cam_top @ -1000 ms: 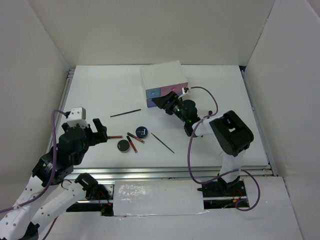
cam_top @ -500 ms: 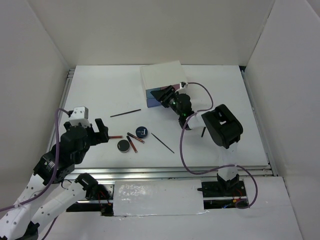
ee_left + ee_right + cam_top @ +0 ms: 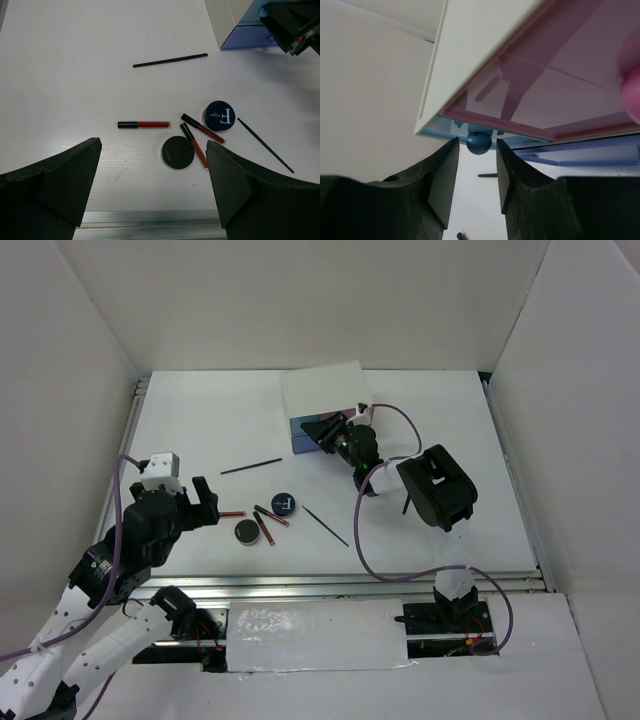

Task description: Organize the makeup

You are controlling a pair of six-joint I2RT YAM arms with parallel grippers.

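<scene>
Your desk (image 3: 200,430) fills the middle of the top view. The white box (image 3: 322,390) sits at its upper centre, with its blue drawer (image 3: 250,36) facing down the frame.

Your right end effector (image 3: 318,430) is pressed up to that drawer front. In the right wrist view its fingers (image 3: 440,175) stand narrowed on either side of the drawer's blue knob (image 3: 479,141). A sliver of gap shows on the left. The right side is so close that you cannot tell whether it touches. Nothing is clamped.

Your left end effector (image 3: 207,502) hangs at the lower left of the top view, spread to its widest and holding nothing.

The makeup lies loose on the desk, centre-left of the top view and below the box:
- The compact with the white mark (image 3: 220,115) is just up and right of the plain black compact (image 3: 177,152).
- Two red-brown pencils (image 3: 202,128) (image 3: 194,145) lie slanted between the compacts and beside them.
- A third pencil (image 3: 144,124) lies level to their left, apart from them.
- One thin black stick (image 3: 170,60) lies well above the cluster.
- Another stick (image 3: 265,145) slants away at its right.
</scene>
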